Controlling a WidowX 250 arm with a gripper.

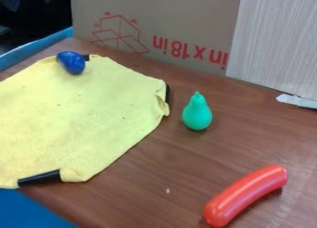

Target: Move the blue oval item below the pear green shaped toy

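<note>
On cloth (80,116), blue oval (72,63) (axis diagonal)

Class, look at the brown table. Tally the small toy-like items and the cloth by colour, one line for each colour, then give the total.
Blue: 1 (blue oval item)
Green: 1 (green pear-shaped toy)
Red: 1 (red curved toy)
Yellow: 1 (yellow cloth)
Total: 4
</note>
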